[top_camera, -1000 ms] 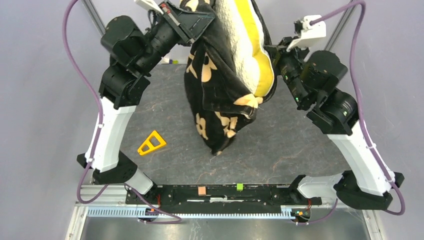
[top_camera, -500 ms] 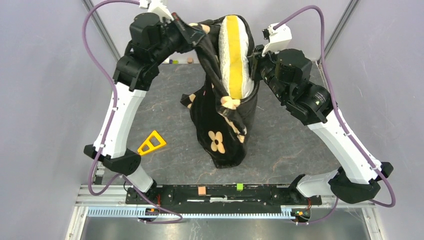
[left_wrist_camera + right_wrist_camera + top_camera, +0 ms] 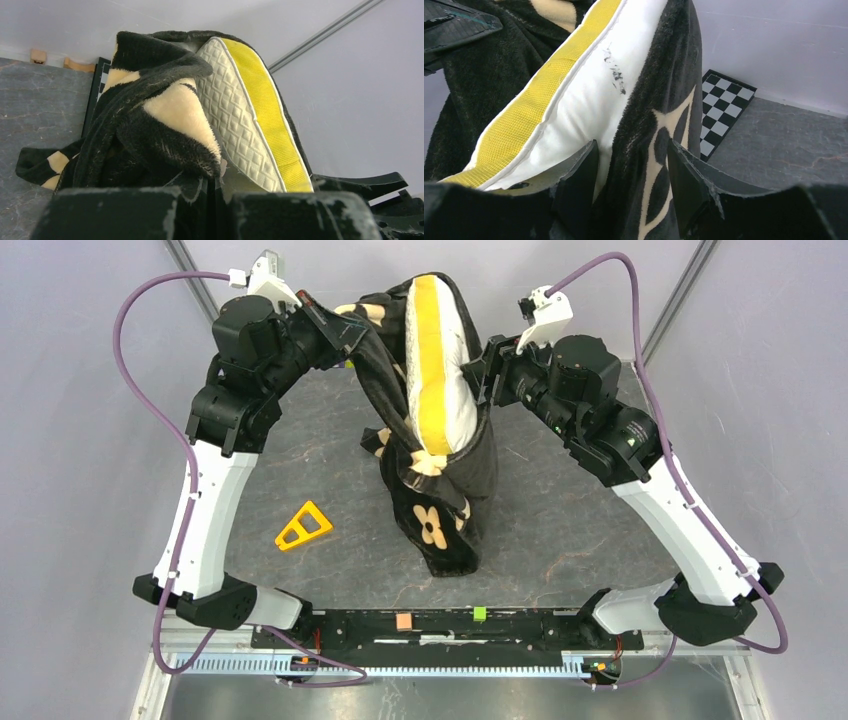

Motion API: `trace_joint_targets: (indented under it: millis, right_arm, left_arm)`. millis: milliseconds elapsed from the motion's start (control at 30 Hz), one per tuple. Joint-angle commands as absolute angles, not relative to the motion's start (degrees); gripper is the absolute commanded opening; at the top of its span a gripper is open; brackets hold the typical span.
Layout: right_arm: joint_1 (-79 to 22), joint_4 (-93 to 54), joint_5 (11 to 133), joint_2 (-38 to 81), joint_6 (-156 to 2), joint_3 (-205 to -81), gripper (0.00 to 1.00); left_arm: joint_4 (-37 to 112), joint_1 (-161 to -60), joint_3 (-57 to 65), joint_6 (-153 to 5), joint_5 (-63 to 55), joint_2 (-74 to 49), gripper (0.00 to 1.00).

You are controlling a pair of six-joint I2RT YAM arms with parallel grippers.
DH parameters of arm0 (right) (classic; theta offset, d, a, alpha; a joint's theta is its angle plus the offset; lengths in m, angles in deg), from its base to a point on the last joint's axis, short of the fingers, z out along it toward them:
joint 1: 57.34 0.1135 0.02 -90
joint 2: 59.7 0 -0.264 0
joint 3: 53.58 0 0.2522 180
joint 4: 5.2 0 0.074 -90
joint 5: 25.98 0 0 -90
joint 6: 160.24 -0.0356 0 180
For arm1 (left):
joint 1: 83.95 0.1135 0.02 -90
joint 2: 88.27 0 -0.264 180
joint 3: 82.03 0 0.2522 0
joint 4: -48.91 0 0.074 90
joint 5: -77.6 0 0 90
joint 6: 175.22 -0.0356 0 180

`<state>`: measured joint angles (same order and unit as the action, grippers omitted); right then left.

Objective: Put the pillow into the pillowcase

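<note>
- Two robot arms, seen from above, reach over a dark grey table [image 3: 560, 540] and hold a soft bundle up between them at its far side.
- The pillow [image 3: 437, 370] stands on edge in the middle, its yellow band facing the overhead camera. Its lower part sits inside the pillowcase [image 3: 440, 525] and its top pokes out.
- The mouth of the pillowcase is held between the two hands. Its closed end sags down onto the table.
- The left hand [image 3: 215, 195] is pinched almost closed on a fold of the pillowcase rim, on the pillow's left.
- The right hand [image 3: 631, 170] has its fingers partway apart, with the thick plush rim filling the gap between them, on the pillow's right.
- A yellow triangle [image 3: 303, 527] lies on the table, well apart from the bundle, nearer the left arm.
- A checkered board [image 3: 724, 107] lies on the table beyond the pillowcase.
</note>
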<state>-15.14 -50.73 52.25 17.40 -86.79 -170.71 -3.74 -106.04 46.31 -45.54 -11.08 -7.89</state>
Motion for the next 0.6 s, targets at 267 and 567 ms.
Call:
trace_joint_targets:
  millis: [267,567]
  right_arm:
    - [-15.4,-46.1,55.4,13.4,-91.9,-169.5,0.56]
    - [-15.4,-47.5,47.8,11.7,-91.4,-165.1,0.48]
  left_arm:
    - [2.5,-105.5,44.6,-43.3,-9.3,-8.4,0.02]
    - [2.2,-105.6,45.0,-43.6,-9.3,-8.2,0.02]
